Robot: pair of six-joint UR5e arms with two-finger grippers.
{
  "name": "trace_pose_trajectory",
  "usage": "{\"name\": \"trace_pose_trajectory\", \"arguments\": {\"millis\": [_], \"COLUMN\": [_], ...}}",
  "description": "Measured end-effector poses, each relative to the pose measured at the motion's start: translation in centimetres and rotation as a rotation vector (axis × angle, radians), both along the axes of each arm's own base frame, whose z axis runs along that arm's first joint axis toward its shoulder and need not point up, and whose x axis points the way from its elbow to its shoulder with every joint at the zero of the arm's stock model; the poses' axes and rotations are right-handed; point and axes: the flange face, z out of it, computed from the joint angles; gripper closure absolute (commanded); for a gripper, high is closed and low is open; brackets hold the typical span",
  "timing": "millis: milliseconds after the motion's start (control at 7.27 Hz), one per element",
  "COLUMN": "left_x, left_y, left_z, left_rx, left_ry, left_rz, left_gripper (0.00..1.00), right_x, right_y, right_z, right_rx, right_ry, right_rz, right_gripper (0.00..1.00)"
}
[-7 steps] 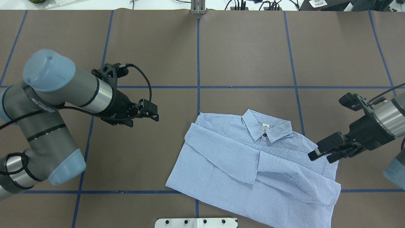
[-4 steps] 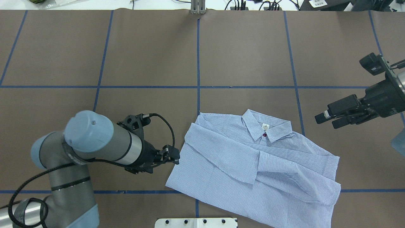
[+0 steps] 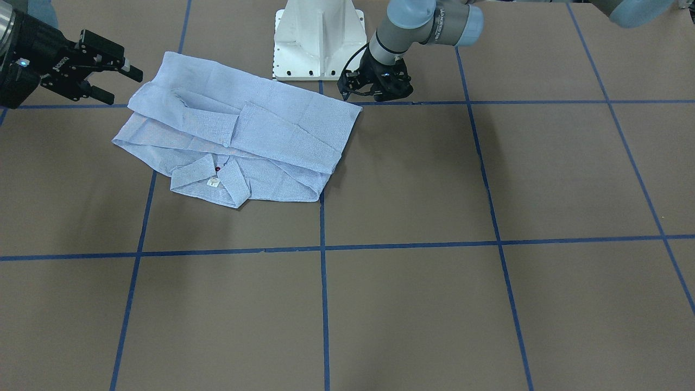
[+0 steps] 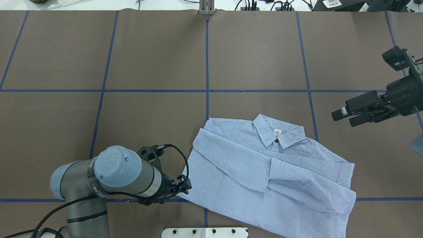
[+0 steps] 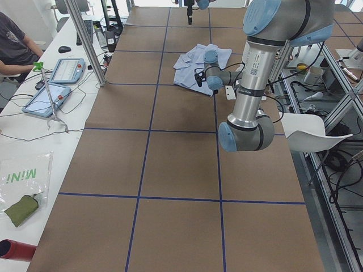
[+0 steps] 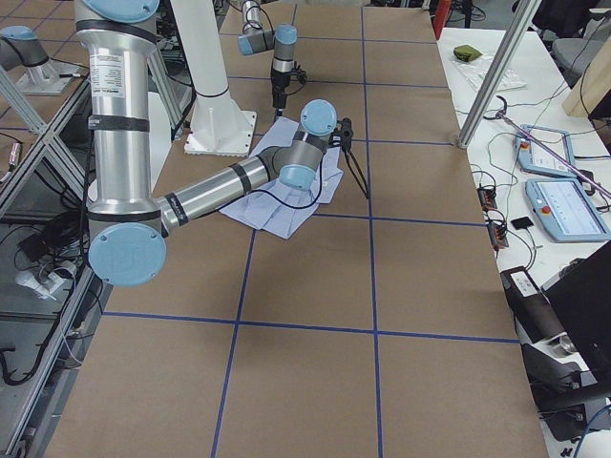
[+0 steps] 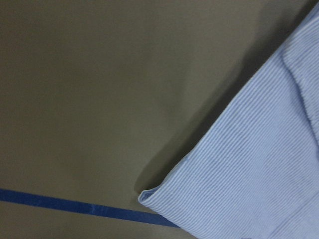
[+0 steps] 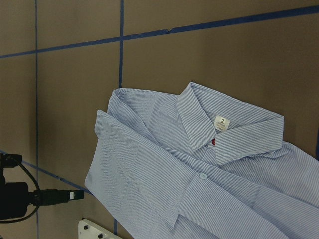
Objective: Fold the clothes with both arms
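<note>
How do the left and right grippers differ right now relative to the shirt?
The left gripper sits low at the shirt hem corner; the right gripper hangs higher, over bare table. The right gripper's jaws are open; the left gripper's are open too. Neither visibly holds the shirt.

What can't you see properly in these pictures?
- Shirt hem: cut off by the overhead view's bottom edge.
- Shirt front: covered by its folded sleeves in every view.
- Left end effector fingers: dark and tiny in the front view, and half hidden by the left arm overhead. They are open, though.
</note>
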Motion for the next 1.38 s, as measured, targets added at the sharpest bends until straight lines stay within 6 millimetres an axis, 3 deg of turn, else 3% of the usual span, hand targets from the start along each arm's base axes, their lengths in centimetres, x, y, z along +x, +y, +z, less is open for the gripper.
{"name": "trace_pose_trajectory", "arguments": {"millis": [550, 1376], "left_x": [1.4, 2.4], "left_y": [-0.4, -1.0], "left_z": [-0.4, 0.0], "left_rx": [0.002, 0.005], "left_ry": [-0.009, -0.028], "left_rz": [-0.026, -0.048], "left_gripper": [0.24, 0.27], "right_x": [0.0, 0.0], "right_y": [0.0, -0.1], "right_z": [0.1, 0.3], "right_rx": [-0.003, -0.008], "right_ry": [0.002, 0.005], "right_rz": [0.001, 0.002], "right_gripper": [0.0, 0.0]}}
